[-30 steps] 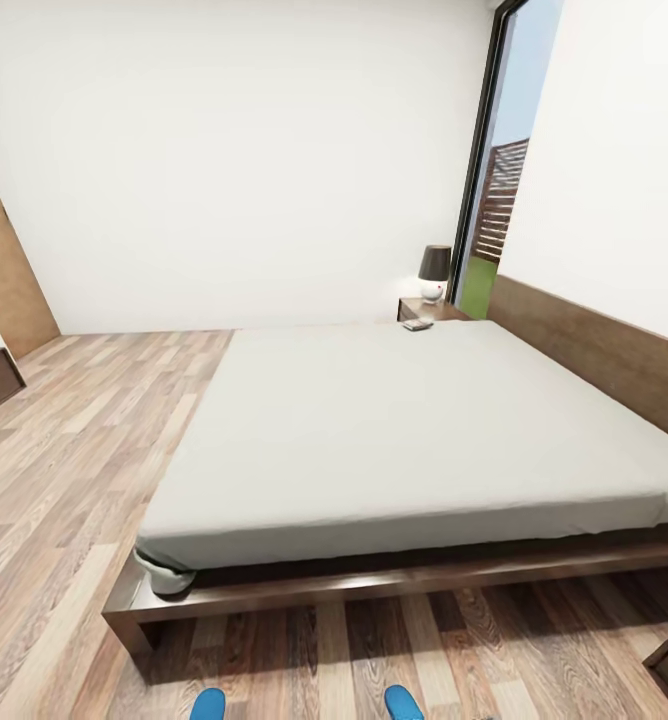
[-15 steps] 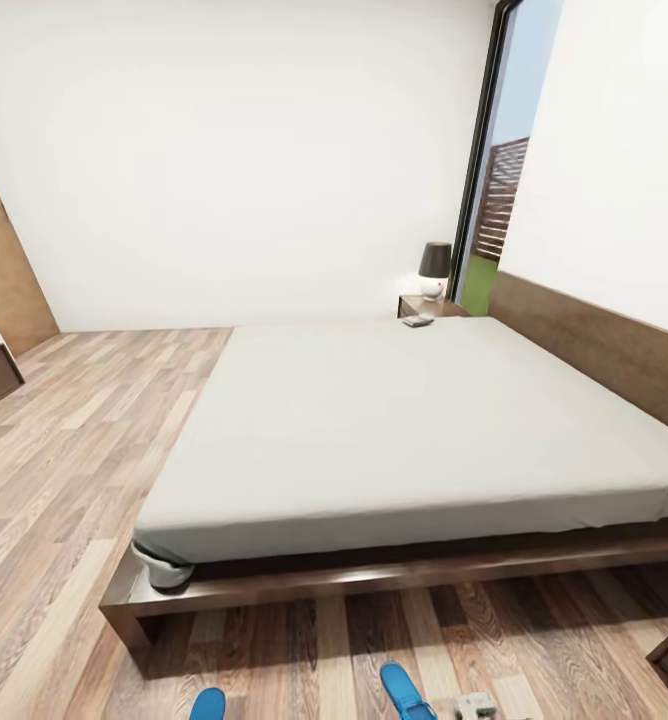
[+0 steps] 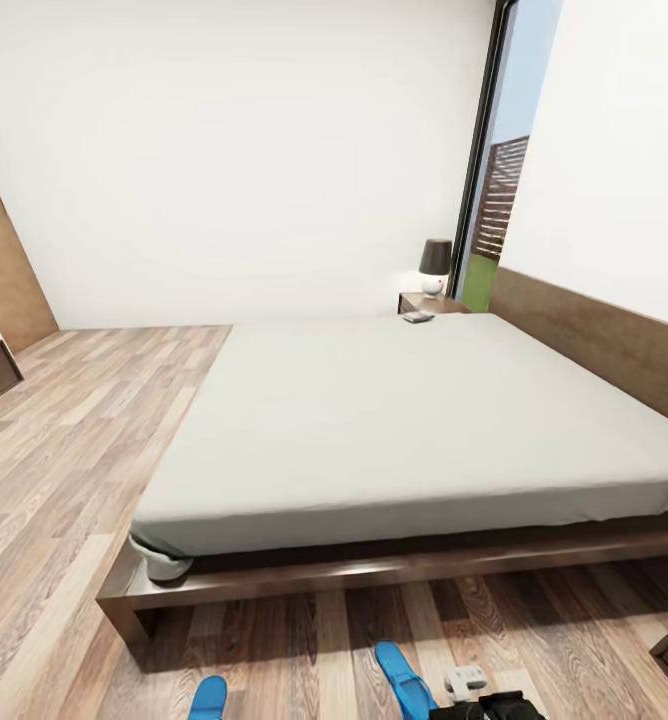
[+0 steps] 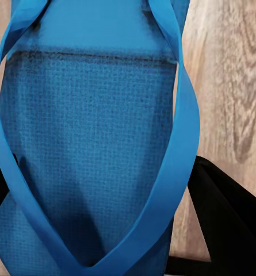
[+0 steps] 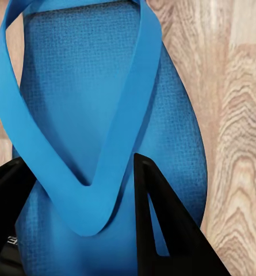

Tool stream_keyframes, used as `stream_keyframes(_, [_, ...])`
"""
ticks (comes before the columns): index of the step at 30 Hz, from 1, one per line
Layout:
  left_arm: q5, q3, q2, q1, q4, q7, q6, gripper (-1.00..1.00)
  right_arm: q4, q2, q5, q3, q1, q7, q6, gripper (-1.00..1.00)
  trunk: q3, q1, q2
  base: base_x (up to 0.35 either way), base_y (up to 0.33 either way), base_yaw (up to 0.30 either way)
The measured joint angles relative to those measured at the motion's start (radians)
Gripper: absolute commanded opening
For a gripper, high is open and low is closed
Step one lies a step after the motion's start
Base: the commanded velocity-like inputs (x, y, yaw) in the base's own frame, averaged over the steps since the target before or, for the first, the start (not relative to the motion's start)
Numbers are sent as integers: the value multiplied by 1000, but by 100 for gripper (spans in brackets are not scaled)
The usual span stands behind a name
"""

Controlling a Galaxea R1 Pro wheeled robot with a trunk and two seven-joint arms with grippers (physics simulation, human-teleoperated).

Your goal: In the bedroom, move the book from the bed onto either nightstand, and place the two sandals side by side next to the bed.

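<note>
Gripping woven blue sandals (image 5: 104, 115), claws (image 5: 76, 218)

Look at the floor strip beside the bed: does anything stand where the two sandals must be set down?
Nothing visible does. The wood floor in front of the bed frame is bare between the left sandal and the right sandal.

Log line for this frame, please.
left gripper: on sandal | right gripper: on second sandal | book: on bed

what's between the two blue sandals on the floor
In the head view, bare wood floor separates the left sandal from the right sandal; nothing lies between them.
</note>
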Motion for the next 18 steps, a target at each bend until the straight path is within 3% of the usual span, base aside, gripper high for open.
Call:
stream_keyframes(7, [1, -2, 1, -45, 0, 2, 26, -100, -53, 2, -1, 0, -8, 4, 57, -100, -22, 27, -49, 0, 0, 0])
stream_keyframes(18, [3, 3, 3, -68, 1, -3, 46, -100, -67, 1, 1, 1, -9, 8, 70, -100, -56, 69, -126, 0, 0, 0])
